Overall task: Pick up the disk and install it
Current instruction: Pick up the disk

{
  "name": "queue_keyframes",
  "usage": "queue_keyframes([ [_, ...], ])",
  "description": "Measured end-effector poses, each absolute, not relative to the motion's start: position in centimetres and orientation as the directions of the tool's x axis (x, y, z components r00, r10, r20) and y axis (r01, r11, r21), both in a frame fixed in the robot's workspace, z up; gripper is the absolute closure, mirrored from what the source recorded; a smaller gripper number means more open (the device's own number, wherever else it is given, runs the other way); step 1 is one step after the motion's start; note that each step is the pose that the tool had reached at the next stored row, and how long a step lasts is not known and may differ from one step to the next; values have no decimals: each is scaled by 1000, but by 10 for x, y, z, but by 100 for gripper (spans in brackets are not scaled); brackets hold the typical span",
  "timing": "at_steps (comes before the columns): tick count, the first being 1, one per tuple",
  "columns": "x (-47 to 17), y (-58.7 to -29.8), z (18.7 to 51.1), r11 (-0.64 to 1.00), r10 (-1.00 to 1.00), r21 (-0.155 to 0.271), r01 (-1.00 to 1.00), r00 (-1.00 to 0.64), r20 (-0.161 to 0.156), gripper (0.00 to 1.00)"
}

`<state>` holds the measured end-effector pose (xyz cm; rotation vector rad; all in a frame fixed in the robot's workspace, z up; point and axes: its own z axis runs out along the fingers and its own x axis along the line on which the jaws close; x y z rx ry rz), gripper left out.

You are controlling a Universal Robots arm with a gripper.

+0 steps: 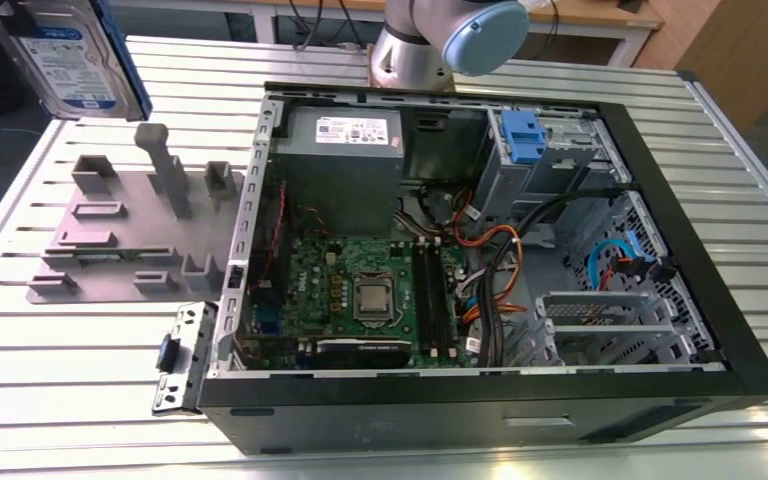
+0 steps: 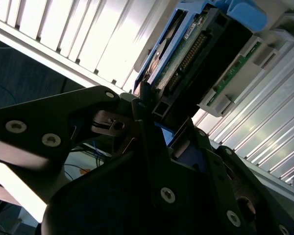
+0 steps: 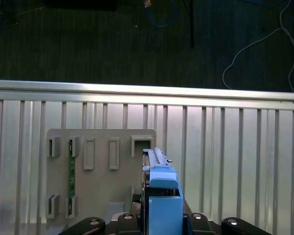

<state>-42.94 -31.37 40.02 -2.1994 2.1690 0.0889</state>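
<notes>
The disk has a smooth silver metal face under a white-and-blue label with a faint sheen. Its frame is smooth, half-glossy blue plastic. The gripper closed on it is matt black with bright metal screw heads. The table is ribbed silver metal, brushed and glaring where light strikes. Near the table's edge, the stand is dull grey plastic. The computer case has a matt black shell with bare perforated sheet metal inside, around a glossy green circuit board. The arm is satin silver metal with a smooth pale-blue cap.
</notes>
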Motion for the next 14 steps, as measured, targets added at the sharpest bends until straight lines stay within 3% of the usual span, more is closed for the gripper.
queue_keyframes([
  [14, -429, -314, 404, -14, -997, 4, -1000, 14, -77, 64],
])
